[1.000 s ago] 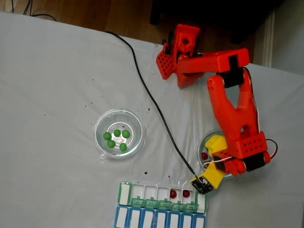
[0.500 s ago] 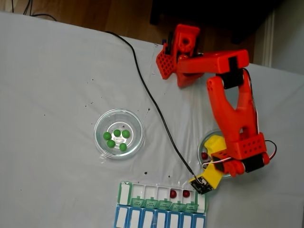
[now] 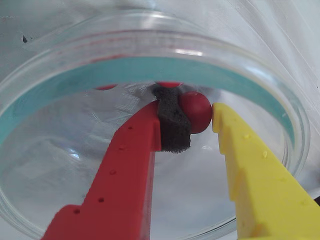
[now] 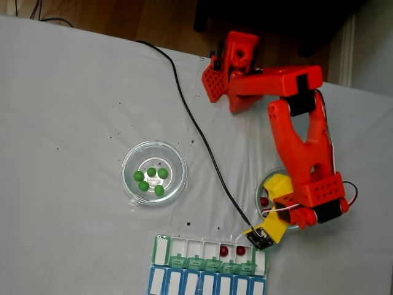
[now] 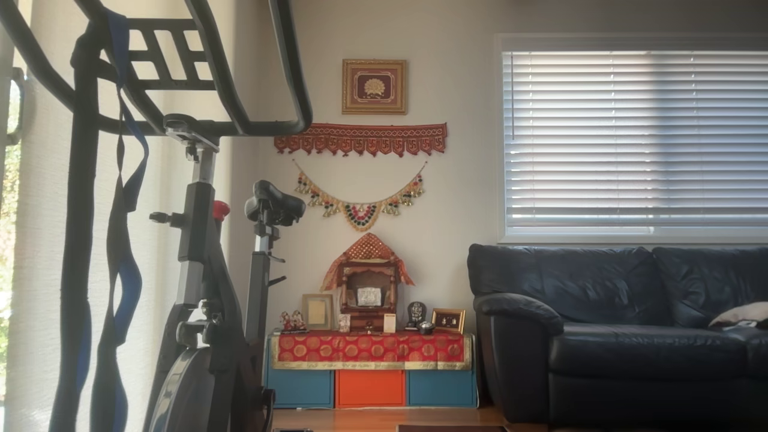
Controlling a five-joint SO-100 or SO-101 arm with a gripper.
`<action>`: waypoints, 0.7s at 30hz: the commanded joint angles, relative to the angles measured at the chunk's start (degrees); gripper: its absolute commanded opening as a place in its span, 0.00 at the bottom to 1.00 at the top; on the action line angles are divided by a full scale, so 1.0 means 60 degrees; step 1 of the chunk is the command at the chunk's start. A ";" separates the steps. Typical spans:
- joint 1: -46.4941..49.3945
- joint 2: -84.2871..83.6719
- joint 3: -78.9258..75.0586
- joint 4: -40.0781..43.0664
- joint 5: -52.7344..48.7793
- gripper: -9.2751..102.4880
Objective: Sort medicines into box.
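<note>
**Red ball pinched inside the right-hand dish**

In the wrist view, centre frame, the gripper is closed on a red ball: the red finger's black foam pad presses its left side and the yellow finger its right. The pad is probably there to stop the glossy ball slipping. The fingers reach down inside a glass dish, whose wall rings the frame.

In the fixed view this dish sits at lower right under the arm, with another red ball showing inside. The box lies just below, at bottom centre, lids open so balls can drop in; two red balls occupy neighbouring compartments. The five green balls wait in a second dish, centre left, kept apart by colour.
</note>
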 commanded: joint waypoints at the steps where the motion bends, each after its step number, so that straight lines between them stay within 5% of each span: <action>1: -0.0059 0.0088 -0.0396 -0.0176 -0.0015 0.12; 16: -0.0117 0.0527 -0.0249 -0.0044 0.0190 0.09; 21: -0.0264 0.1890 0.0732 -0.1216 0.1274 0.09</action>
